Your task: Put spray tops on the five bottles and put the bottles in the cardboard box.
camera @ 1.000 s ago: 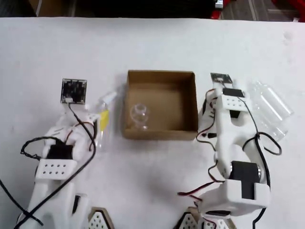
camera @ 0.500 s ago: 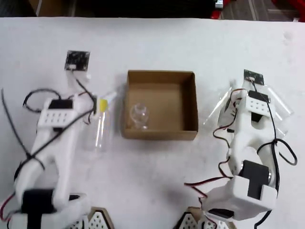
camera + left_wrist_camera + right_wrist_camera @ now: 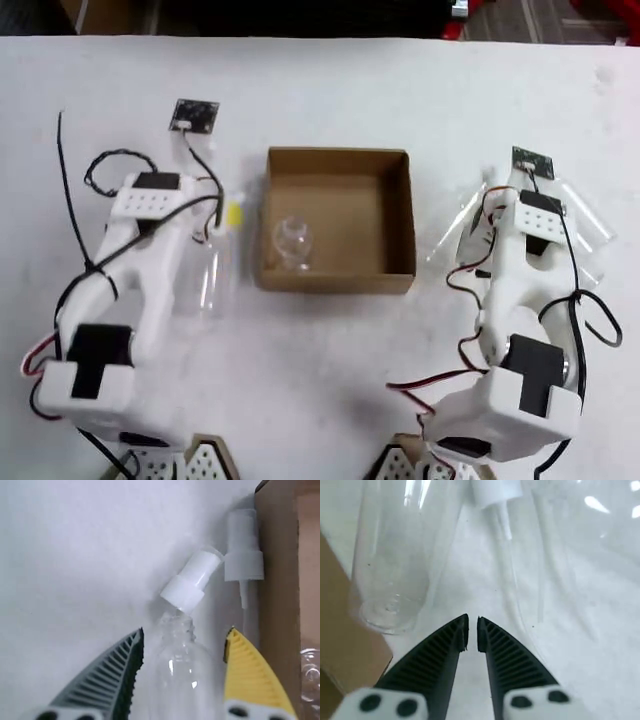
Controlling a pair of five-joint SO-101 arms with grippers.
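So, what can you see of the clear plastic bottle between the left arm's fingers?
The clear plastic bottle lies on its side on the white table, beside the brown cardboard box. Its threaded neck is open, with no top screwed on. A loose white spray top lies tilted at its mouth. The left gripper has its grey and yellow fingers apart, either side of its shoulder.
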